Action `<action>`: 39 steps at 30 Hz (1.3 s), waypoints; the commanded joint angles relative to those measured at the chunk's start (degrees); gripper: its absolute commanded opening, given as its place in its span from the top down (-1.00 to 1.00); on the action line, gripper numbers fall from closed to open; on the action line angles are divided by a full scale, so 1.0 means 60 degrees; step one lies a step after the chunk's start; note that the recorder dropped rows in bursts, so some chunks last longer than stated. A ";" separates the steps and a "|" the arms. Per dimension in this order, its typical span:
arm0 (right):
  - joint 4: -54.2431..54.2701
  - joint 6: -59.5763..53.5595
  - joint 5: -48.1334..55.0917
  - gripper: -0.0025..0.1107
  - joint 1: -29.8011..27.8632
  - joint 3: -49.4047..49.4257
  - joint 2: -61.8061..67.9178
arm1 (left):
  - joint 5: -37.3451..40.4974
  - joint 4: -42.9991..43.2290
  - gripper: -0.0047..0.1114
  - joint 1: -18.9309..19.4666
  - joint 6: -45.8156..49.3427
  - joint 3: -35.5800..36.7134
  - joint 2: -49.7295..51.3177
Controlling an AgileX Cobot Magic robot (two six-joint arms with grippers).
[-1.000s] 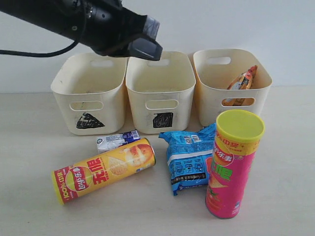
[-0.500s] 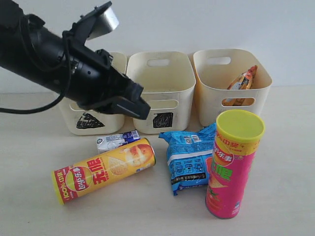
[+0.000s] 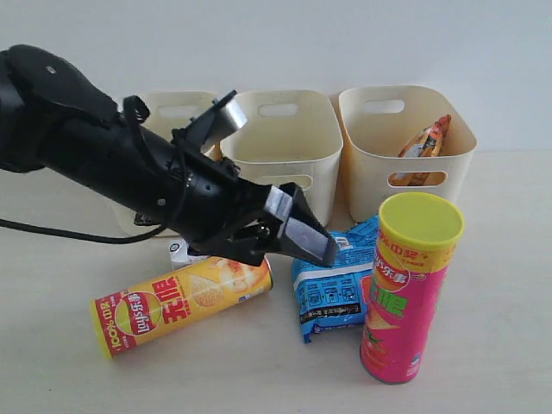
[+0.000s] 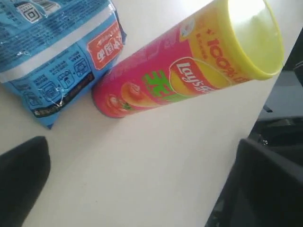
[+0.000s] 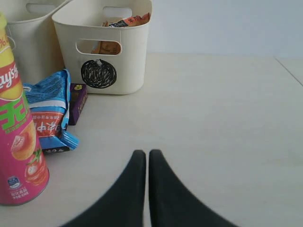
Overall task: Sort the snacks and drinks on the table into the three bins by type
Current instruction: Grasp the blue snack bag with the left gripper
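Black and spread wide on nothing, my left pincer (image 3: 297,243) hangs near the blue bag (image 3: 332,280), between the lying yellow can (image 3: 177,302) and the upright pink can (image 3: 405,293). My right pincer (image 5: 147,175) is closed and empty, low over the bare surface (image 5: 227,118). The orange bag (image 3: 427,138) stands in the circle-marked bin (image 5: 135,56); the purple carton (image 5: 77,101) lies between that bin and the blue bag.

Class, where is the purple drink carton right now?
In the right wrist view, the purple carton lies beside the blue bag, in front of the circle bin.
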 commanded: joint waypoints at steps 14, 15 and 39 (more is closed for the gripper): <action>0.0016 0.0000 -0.0082 0.96 -0.0078 0.0046 -0.0044 | -0.3373 -0.0491 -0.65 -0.0623 0.0261 0.0029 0.1176; 0.0016 0.0000 -0.0082 0.96 -0.0078 0.0046 -0.0044 | -0.3628 -0.0544 -0.65 -0.0696 0.0261 0.0029 0.1211; 0.0016 0.0000 -0.0082 0.96 -0.0078 0.0046 -0.0044 | -0.3950 -0.1551 -0.65 -0.0973 0.0145 -0.1659 0.3545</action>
